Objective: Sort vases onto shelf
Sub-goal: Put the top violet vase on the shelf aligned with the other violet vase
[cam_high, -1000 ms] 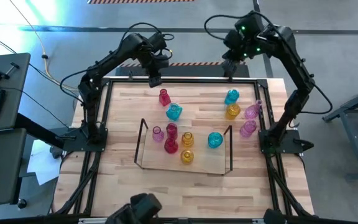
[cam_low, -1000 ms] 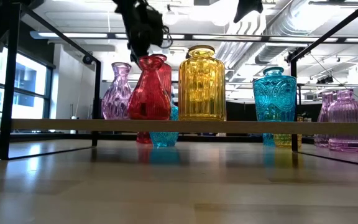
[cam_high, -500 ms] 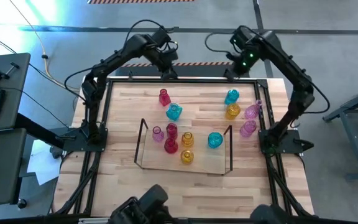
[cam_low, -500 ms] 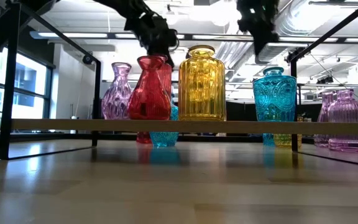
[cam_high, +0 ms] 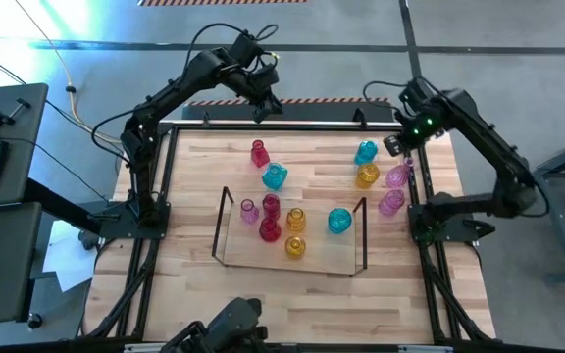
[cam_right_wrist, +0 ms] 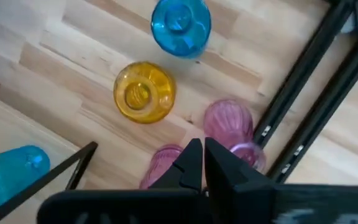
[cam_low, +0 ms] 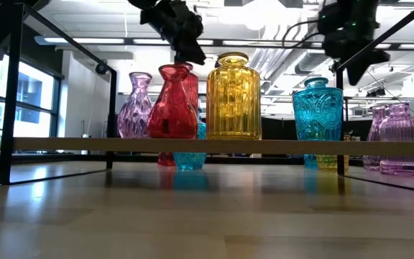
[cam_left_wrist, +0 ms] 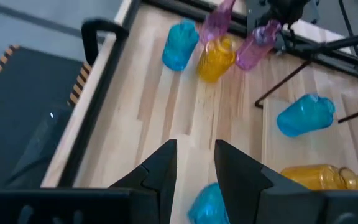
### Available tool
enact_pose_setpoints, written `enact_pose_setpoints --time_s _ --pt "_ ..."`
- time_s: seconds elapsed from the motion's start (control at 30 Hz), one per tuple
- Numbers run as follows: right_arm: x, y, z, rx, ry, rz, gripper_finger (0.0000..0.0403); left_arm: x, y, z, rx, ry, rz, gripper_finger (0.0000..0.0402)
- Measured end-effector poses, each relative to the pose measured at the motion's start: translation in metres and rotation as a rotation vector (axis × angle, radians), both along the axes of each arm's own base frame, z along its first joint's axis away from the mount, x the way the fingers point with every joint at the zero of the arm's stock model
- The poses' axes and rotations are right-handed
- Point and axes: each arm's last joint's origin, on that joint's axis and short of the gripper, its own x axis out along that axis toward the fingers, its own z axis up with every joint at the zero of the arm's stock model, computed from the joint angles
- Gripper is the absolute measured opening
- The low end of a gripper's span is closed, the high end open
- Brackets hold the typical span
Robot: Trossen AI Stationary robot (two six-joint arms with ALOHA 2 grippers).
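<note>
My right gripper point(cam_high: 396, 147) hangs above the pink vases point(cam_high: 397, 176) at the table's right edge, fingers fully together, holding nothing. My left gripper point(cam_high: 268, 106) is over the far rail, jaws slightly parted, empty. The shelf point(cam_high: 226, 257) sits mid-table with six vases on it, including a cyan vase point(cam_high: 338, 221). Half a second ago the right gripper was by the far rail; now it is nearer the right-hand cluster.

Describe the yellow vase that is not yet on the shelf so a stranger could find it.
Start at the shelf mid-table, then look past its right end to a cluster of four vases. The yellow vase stands just in front of the cyan vase, the cluster's only amber one.
</note>
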Motion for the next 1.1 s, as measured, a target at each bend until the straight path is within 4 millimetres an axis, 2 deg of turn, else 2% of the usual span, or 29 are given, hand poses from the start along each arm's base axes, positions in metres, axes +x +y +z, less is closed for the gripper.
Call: enact_pose_setpoints --time_s 0.17,0.33,0.47,0.57,0.7,0.83,0.93,1.1 --pt "-0.012 0.013 -0.01 -0.008 0.04 -0.06 0.0 0.005 -0.002 0.007 0.032 -0.056 0.003 0.0099" --pt "-0.014 0.011 -0.018 -0.012 0.178 -0.031 0.0 0.013 -0.009 0.009 0.047 -0.078 -0.022 0.0099" --pt "-0.013 0.008 -0.021 0.0 0.209 0.0 0.0006 0.017 -0.015 0.009 0.044 -0.077 -0.039 0.0099" --pt "-0.012 0.007 -0.022 0.013 0.21 0.012 0.0031 0.018 -0.017 0.008 0.039 -0.072 -0.045 0.0099" --pt "-0.014 0.007 -0.022 -0.008 0.267 0.004 0.0087 0.016 -0.015 0.009 0.019 -0.072 -0.019 0.0099" --pt "-0.016 0.008 -0.022 -0.009 0.298 0.005 0.0132 0.007 -0.015 0.019 0.042 -0.09 -0.005 0.0099" --pt "-0.016 0.008 -0.022 -0.008 0.299 0.003 0.0149 -0.001 -0.015 0.027 0.056 -0.105 0.007 0.0099" --pt "-0.015 0.007 -0.022 -0.021 0.29 -0.004 0.0153 -0.012 -0.014 0.038 0.076 -0.127 0.028 0.0099"
